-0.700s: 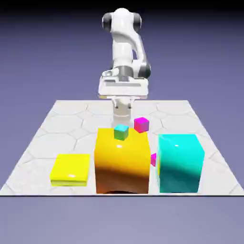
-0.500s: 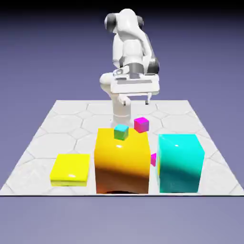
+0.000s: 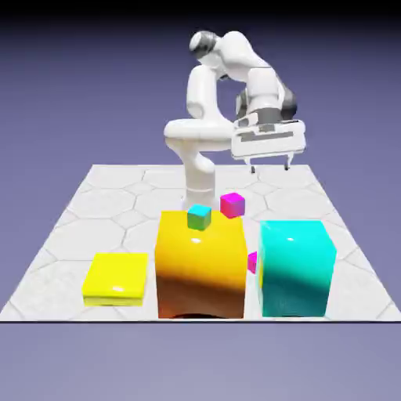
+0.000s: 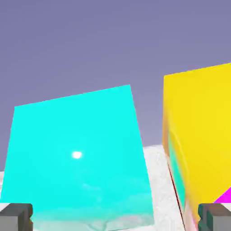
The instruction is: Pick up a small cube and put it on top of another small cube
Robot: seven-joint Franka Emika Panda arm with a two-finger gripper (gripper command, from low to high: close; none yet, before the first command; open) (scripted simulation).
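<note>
Overhead, the gripper [image 3: 270, 168] hangs wide open and empty, near the table's [image 3: 106, 227] far edge, behind the large cyan block [image 3: 294, 270].

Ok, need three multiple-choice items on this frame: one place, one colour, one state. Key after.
1. In the exterior view, the flat yellow block lies where?
A) right of the cyan block
B) left of the orange block
C) behind the robot base

2. Colour of the large block farthest to that view's right?
A) cyan
B) red
C) white

3. The gripper is:
A) shut
B) holding a cube
C) open, empty

Key:
1 B: yellow sits beyond orange's left side.
2 A: its faces show cyan.
3 C: fingertips stand apart, nothing gripped.
</note>
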